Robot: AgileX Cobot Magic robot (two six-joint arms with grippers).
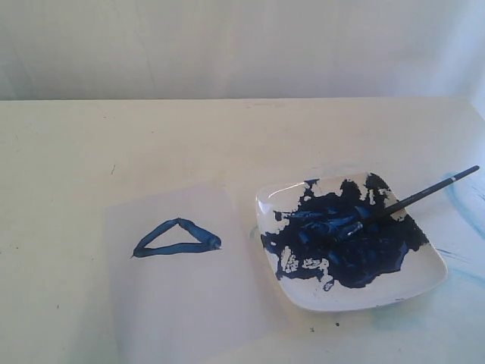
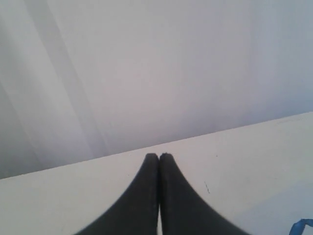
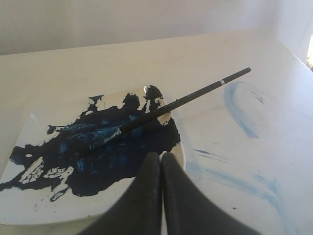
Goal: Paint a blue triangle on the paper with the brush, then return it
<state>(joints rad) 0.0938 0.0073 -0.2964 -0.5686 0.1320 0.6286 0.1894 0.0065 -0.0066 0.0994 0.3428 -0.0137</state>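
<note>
A blue triangle (image 1: 179,237) of thick dark strokes lies on the pale paper (image 1: 174,303), left of the white plate (image 1: 424,284). The brush (image 1: 420,194) rests across the plate, bristles in the dark-blue paint blotch (image 1: 348,235), handle sticking out past the rim to the right. In the right wrist view the brush (image 3: 186,100) lies free on the plate (image 3: 29,210), and my right gripper (image 3: 161,155) hovers shut and empty near the plate's rim. My left gripper (image 2: 159,155) is shut and empty over bare tabletop; a corner of the blue triangle (image 2: 302,226) shows. Neither gripper appears in the exterior view.
Faint light-blue smears (image 3: 239,110) mark the cream tabletop (image 1: 151,144) right of the plate. The table's far edge meets a pale wall (image 1: 227,45).
</note>
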